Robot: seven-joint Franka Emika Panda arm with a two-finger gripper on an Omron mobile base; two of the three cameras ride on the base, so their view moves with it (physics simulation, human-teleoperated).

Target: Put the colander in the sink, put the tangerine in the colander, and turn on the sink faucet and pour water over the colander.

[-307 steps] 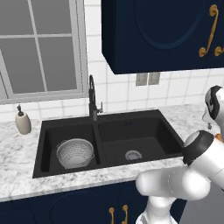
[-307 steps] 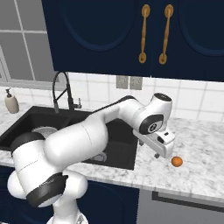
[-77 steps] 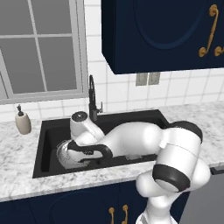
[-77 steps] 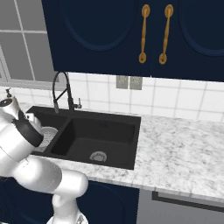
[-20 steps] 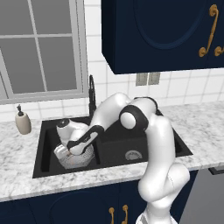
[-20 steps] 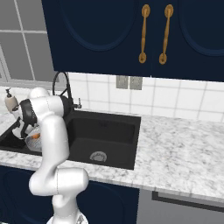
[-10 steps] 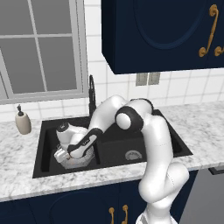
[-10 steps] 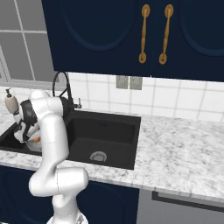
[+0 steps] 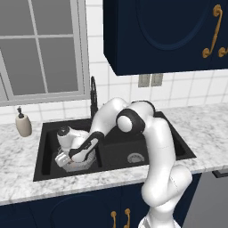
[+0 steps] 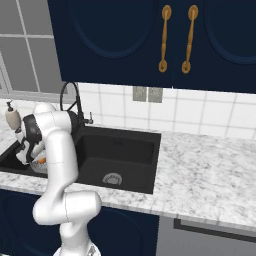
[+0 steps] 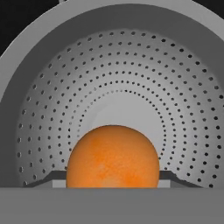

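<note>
Hand view: tangerine [image 11: 113,157] over colander [image 11: 57,87]; base views: soap bottle [image 9: 23,124] beside sink [image 9: 42,147].

I'm seeing the tangerine [image 11: 113,156] glowing bright orange with faint mottling against the silver-grey colander [image 11: 57,92], whose wall is showing rings of small dark holes. The sink [image 9: 147,140] is reading matte black, the counter [image 10: 210,175] is showing white marble with grey veining, and the cabinets [image 10: 125,40] are looking navy
</note>
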